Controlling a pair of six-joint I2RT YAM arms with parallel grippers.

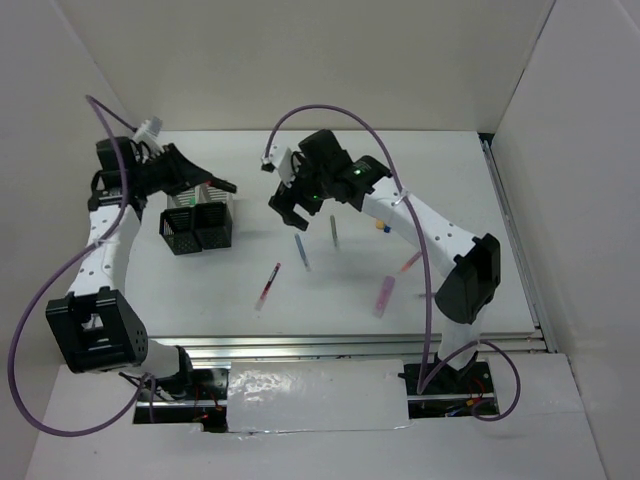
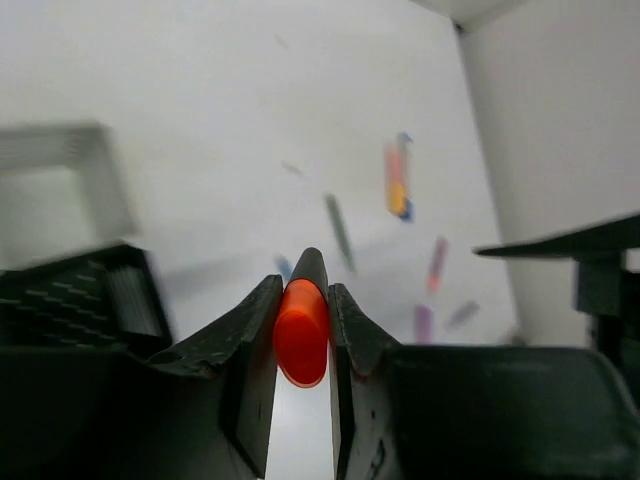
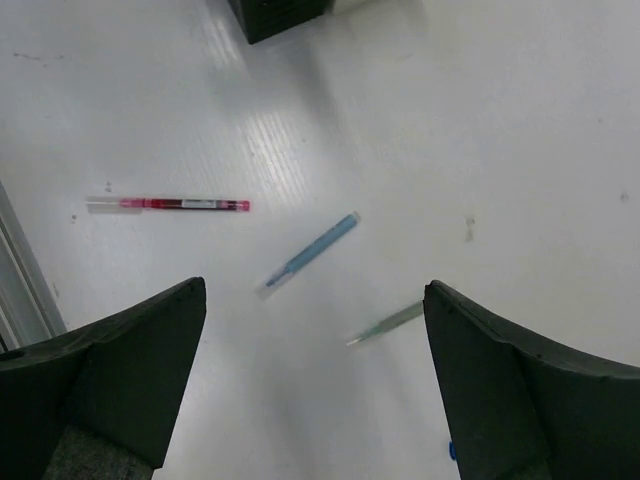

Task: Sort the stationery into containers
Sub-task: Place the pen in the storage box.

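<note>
Orange highlighter [image 2: 301, 332] tight between the left jaws

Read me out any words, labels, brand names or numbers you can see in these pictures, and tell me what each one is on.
No text can be read in any view.
Red pen: dark band on the barrel, maybe print, too small to read.
Blue pen: blurred, nothing legible.
Orange marker in the left gripper: no marking shows.
</note>
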